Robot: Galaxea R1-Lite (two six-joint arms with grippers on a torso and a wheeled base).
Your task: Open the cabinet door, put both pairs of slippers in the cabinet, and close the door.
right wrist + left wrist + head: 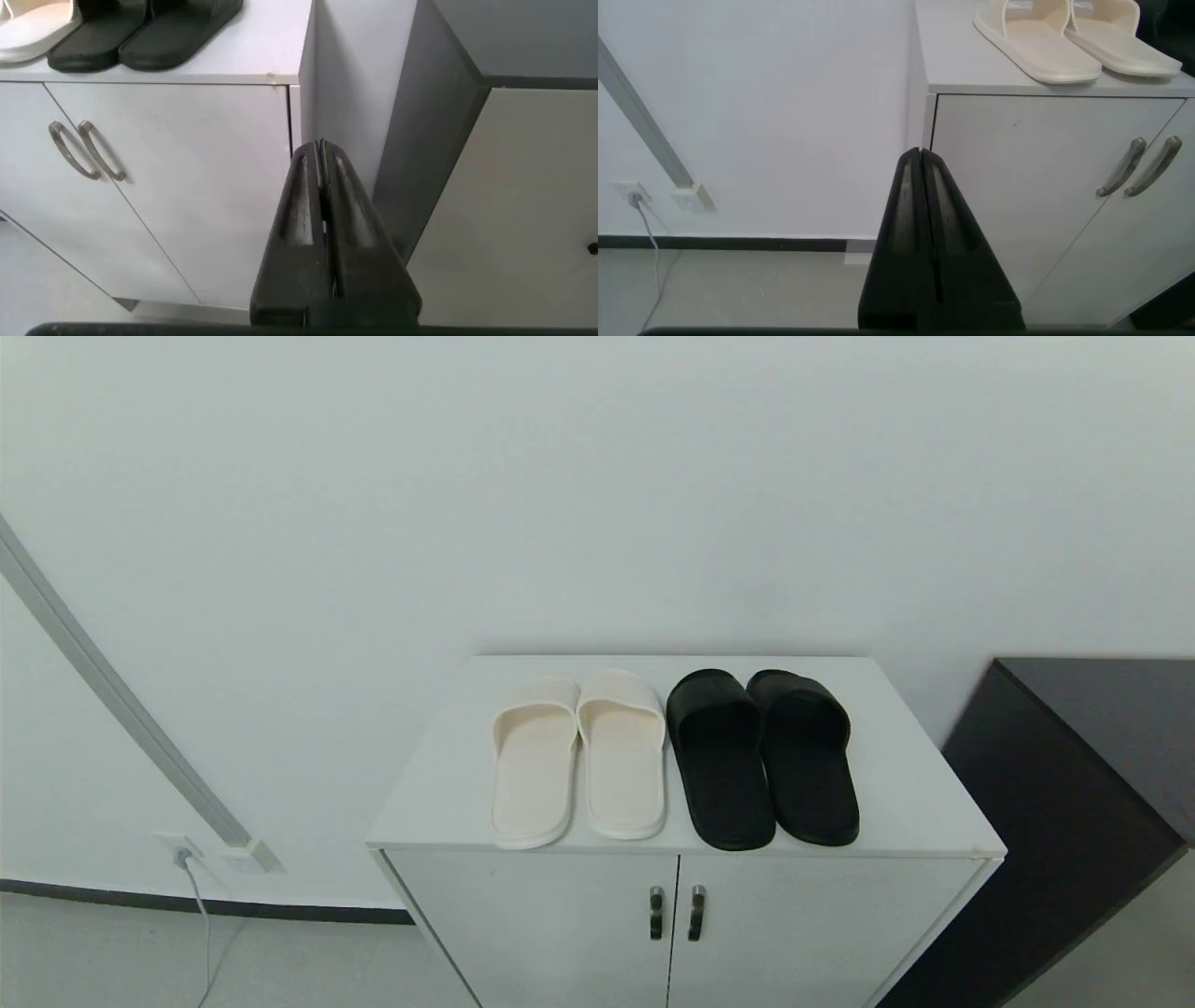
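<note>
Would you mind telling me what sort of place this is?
Likely a plain office or lab corner staged as an entryway: a white cabinet carrying cream slippers and black slippers, and a wall socket low on a bare wall.

The left gripper (pixel 922 154) sits in the centre foreground of the left wrist frame. Its two black jaws are pressed together along their full visible length, leaving only a thin seam between them. They taper from a broad base at the frame edge to a narrow rounded tip near mid-frame.

The right gripper (pixel 320 146) sits in the centre foreground of the right wrist frame. Its jaws are likewise closed face to face, with a thin seam, tapering to a narrow tip near mid-frame.
</note>
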